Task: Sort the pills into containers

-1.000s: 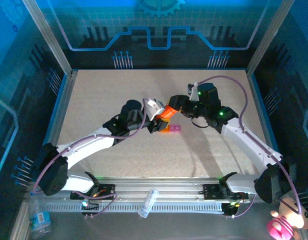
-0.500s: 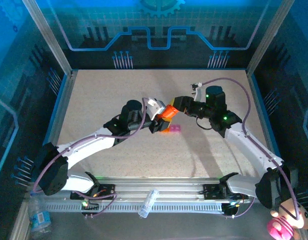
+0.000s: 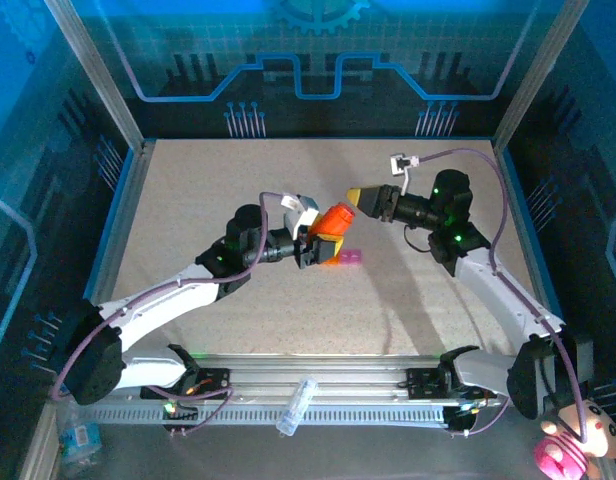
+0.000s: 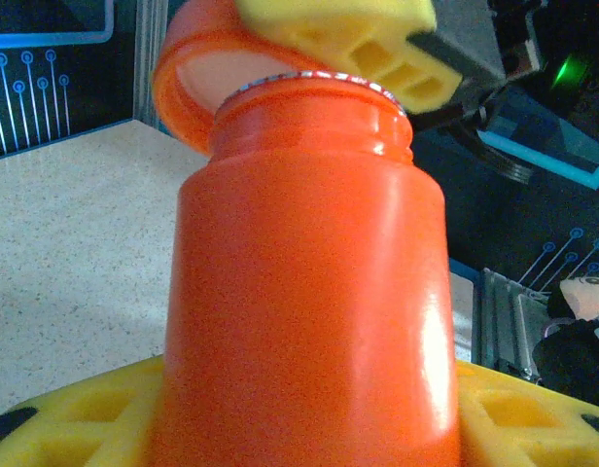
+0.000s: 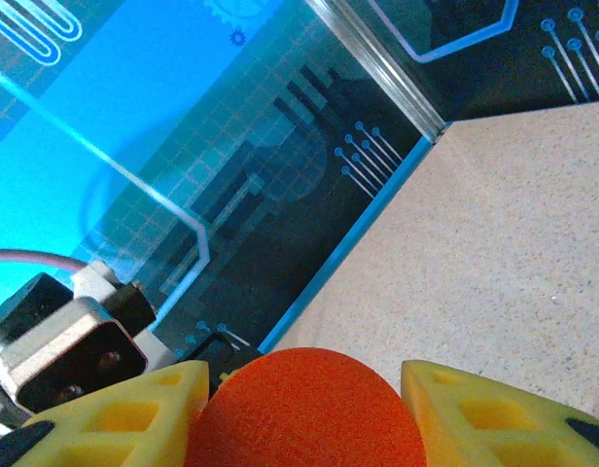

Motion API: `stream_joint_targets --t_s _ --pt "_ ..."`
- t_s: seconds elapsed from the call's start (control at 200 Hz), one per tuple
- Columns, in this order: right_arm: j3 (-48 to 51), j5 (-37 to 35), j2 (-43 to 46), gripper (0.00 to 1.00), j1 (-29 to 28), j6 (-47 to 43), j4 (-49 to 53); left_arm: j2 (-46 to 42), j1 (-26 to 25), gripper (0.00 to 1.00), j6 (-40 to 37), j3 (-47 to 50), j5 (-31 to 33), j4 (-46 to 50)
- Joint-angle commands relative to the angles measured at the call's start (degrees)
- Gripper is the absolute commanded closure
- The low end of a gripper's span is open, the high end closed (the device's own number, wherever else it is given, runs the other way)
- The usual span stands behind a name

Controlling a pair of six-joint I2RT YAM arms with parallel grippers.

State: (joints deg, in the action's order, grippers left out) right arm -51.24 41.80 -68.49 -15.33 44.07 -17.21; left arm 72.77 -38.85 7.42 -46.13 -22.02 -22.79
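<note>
Containers (image 3: 349,258) beside orange bottle (image 3: 333,222), cap (image 5: 304,413) off; contents unclear.

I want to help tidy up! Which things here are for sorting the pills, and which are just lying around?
For the job: orange pill bottle in the left gripper, its cap in the right gripper, strip of small containers.
Lying about: pink plush toy, clear tube, plastic bottle.

A round orange plastic cap (image 5: 304,418) sits pinched between the right gripper's (image 5: 304,379) two yellow slotted fingers (image 5: 105,413). Behind it lie a speckled beige tabletop (image 5: 504,253) and blue-lit transparent enclosure walls (image 5: 183,126).
</note>
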Motion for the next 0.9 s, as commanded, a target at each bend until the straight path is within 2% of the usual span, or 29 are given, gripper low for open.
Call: stream_joint_targets --t_s 0.0,0.11,0.225,0.315,0.41,0.59,0.891 --pt "1.3 -4.3 2.3 0.56 2.3 -0.5 0.3 -2.1 0.0 1.00 0.1 0.9 -0.5 -2.3" --pt "1.2 -11.4 3.5 0.55 4.7 -4.1 13.1 -2.8 0.1 1.00 -0.6 1.3 0.5 -1.8" --pt "-0.9 -23.8 3.7 0.54 5.8 -11.3 28.2 -3.7 0.1 1.00 -1.3 1.9 2.0 -1.5" --pt "-0.1 -33.2 3.2 0.54 6.2 -14.8 34.7 -4.2 0.0 1.00 -1.4 2.5 3.1 -1.6" --pt "2.7 -40.8 2.1 0.54 6.8 -16.0 37.3 -4.7 0.0 1.00 -1.4 3.1 4.2 -1.9" --pt "6.9 -49.1 -0.7 0.55 7.4 -16.0 37.0 -5.5 0.0 1.00 -1.4 4.1 6.1 -2.1" --pt "8.4 -53.4 -8.9 0.54 8.1 -15.7 34.6 -6.2 0.0 1.00 -1.9 4.4 7.3 -0.6"
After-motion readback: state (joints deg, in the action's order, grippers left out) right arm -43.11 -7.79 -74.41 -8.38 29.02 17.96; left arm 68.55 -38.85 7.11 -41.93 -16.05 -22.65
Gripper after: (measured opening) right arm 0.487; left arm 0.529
